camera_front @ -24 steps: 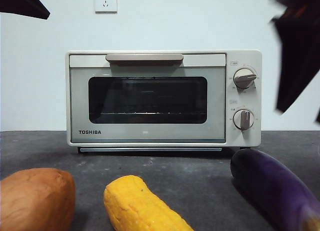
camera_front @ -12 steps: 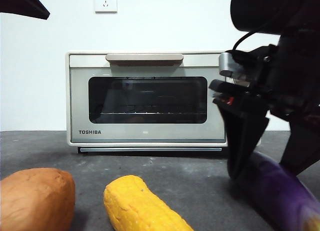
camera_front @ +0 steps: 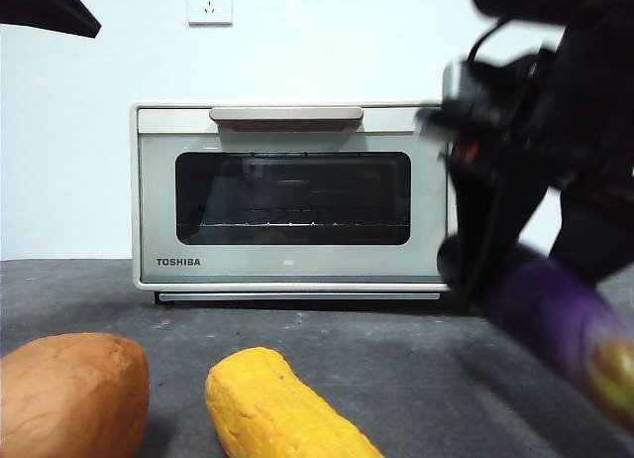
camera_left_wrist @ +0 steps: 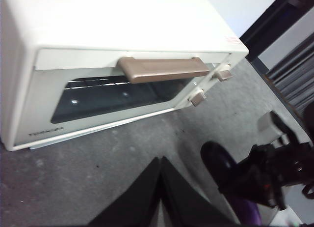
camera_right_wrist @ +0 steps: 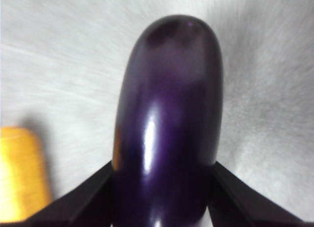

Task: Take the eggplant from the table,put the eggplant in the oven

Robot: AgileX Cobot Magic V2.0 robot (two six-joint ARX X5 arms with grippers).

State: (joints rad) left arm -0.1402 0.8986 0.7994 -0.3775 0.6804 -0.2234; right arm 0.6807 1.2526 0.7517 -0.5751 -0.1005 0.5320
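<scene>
The glossy purple eggplant hangs tilted above the table at the right, its yellowish stem end low and near the camera. My right gripper is shut on it, a black finger pressed to each side of the eggplant. The cream oven stands behind with its door closed. My left gripper hovers shut and empty over the table in front of the oven; from there the eggplant and the other arm show to one side.
A yellow corn cob and an orange-brown sweet potato lie on the table's near side, left of the eggplant. The corn shows beside the right gripper. The waiting arm is a black tip at the top left.
The right arm came down over the eggplant, shut on it and raised it off the table. The left arm, corn and sweet potato stayed put.
</scene>
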